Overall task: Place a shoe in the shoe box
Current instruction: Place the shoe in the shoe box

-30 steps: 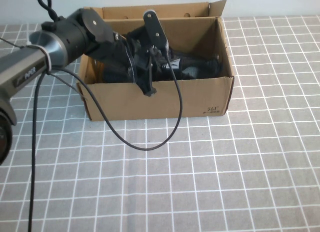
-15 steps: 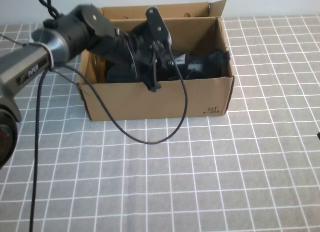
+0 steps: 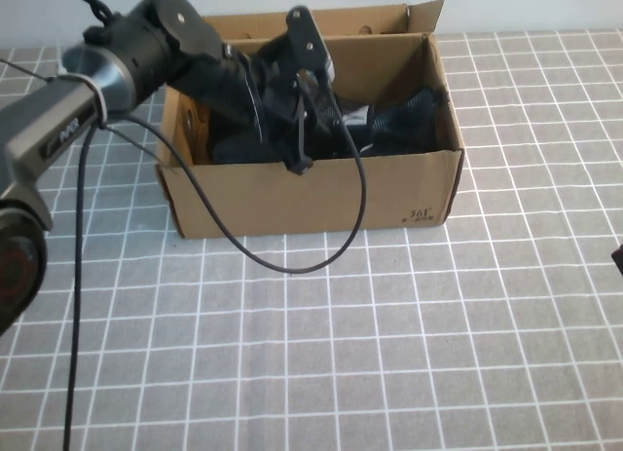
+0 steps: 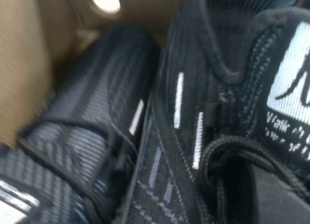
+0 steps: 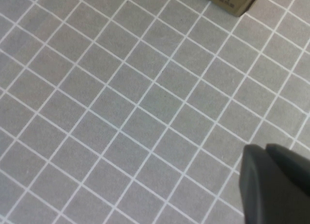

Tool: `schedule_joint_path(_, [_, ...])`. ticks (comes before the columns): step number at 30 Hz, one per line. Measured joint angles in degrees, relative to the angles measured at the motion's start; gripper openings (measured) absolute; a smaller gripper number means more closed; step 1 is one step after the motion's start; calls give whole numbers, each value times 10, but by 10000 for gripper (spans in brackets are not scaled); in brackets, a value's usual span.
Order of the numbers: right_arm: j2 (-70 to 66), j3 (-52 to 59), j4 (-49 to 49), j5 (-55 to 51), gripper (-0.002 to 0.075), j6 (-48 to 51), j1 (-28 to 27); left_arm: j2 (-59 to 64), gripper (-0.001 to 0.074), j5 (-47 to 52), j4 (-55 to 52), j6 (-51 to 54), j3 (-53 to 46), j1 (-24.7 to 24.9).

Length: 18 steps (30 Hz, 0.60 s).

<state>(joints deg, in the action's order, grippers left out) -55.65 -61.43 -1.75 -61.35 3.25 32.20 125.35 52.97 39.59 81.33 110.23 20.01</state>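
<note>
Reaching into the shoe box (image 3: 311,193), the left gripper (image 3: 292,130) is pinching its fingers closed on the shoe (image 4: 218,117); the right gripper (image 5: 276,185), fingers closed and empty, is hanging over the tabletop (image 5: 121,112).

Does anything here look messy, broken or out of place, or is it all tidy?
Nothing looks damaged or spilled. Two black shoes lie side by side in the shoe box, whose flaps stand open. The left end effector is down among them, its cable looping over the box front. The shut right end effector hangs over the table.

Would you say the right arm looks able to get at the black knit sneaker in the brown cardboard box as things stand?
Probably not: the left gripper and its arm crowd the brown cardboard box over the black knit sneaker; the right gripper, shut, sits away over the tablecloth.
</note>
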Motion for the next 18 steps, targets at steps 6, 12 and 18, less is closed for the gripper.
schedule_joint_path(6, [0,0,0,7,-16,1,0,26,18,7,27,0,0,-12])
schedule_joint_path(12, [0,0,0,8,-16,2,0,32,18,8,40,3,0,-13])
schedule_joint_path(18, [0,0,0,12,-16,3,0,32,25,8,47,5,0,-13])
